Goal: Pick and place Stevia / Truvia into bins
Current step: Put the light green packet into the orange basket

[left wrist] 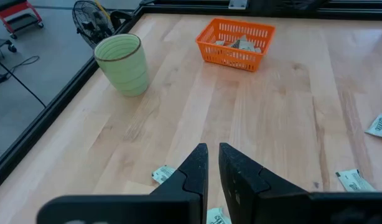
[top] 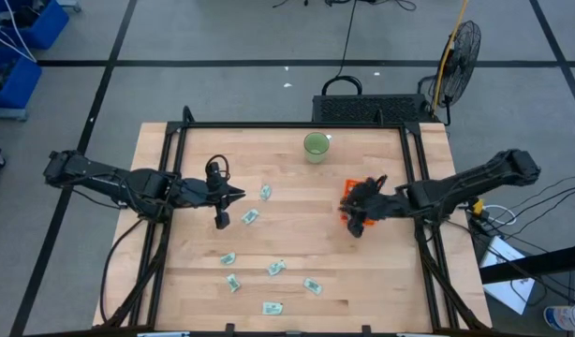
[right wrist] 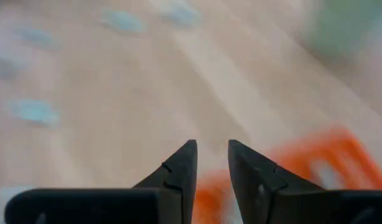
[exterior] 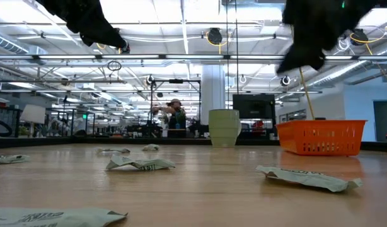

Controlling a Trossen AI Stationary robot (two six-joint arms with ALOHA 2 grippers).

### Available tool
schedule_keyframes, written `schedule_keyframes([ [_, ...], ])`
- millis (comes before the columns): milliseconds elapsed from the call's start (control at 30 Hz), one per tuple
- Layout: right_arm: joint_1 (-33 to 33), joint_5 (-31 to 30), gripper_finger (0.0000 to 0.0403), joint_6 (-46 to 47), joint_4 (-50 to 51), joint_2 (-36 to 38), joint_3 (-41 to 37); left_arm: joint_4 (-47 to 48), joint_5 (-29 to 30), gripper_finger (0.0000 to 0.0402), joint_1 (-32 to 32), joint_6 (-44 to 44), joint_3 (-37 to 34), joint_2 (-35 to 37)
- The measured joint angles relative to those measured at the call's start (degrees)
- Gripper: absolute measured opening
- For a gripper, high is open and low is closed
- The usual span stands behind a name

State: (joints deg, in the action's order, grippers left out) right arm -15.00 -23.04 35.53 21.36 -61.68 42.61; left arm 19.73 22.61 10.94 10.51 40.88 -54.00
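Observation:
Several pale green and white sachets (top: 249, 216) lie flat and scattered on the wooden table, from its middle toward the near edge. More sachets (left wrist: 241, 45) lie inside the orange bin (left wrist: 236, 42). My right gripper (top: 347, 199) hovers over the bin (top: 345, 214), hiding most of it. Its fingers (right wrist: 211, 149) are open with nothing between them. My left gripper (top: 239, 195) hangs above the table left of a sachet (top: 266, 191). Its fingers (left wrist: 213, 154) are drawn almost together and hold nothing.
A round green cup (top: 316, 146) stands near the far edge, left of the bin. Black rails (top: 414, 168) frame the table's left, right and far sides. Bare wood lies between cup, bin and sachets. A fan (top: 461, 47) stands beyond the far right corner.

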Motion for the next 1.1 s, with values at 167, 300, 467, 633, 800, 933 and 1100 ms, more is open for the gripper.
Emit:
schedule_keyframes([
  [167,-6.38,6.52,0.0083,-16.0,-27.69,-2.66,0.13,0.25,-0.02,0.0047,0.0,0.51,0.0,0.0],
  [300,-12.4,6.9,0.0096,-17.49,-37.08,-10.22,0.3,0.24,-0.07,0.0047,0.01,1.05,0.0,0.0],
  [467,-17.4,7.07,0.0103,-6.27,-35.05,-20.94,5.29,0.21,-0.09,0.0047,0.0,3.4,0.0,0.0],
  [633,-18.43,12.41,0.0103,4.14,-20.88,-30.85,17.02,0.17,-0.13,0.0047,0.0,5.99,0.02,0.0],
  [800,-19.02,14.16,0.0102,6.78,-2.56,-41.23,30.44,0.19,-0.24,0.0047,0.02,8.85,0.02,0.0],
  [933,-19.26,14.24,0.0102,7.05,-0.56,-47.7,34.93,0.21,-0.26,0.0047,0.02,9.34,0.04,0.0],
  [1100,-19.23,14.09,0.0102,9.32,0.94,-50.84,35.41,0.21,-0.26,0.0047,0.02,8.49,0.04,0.0],
])
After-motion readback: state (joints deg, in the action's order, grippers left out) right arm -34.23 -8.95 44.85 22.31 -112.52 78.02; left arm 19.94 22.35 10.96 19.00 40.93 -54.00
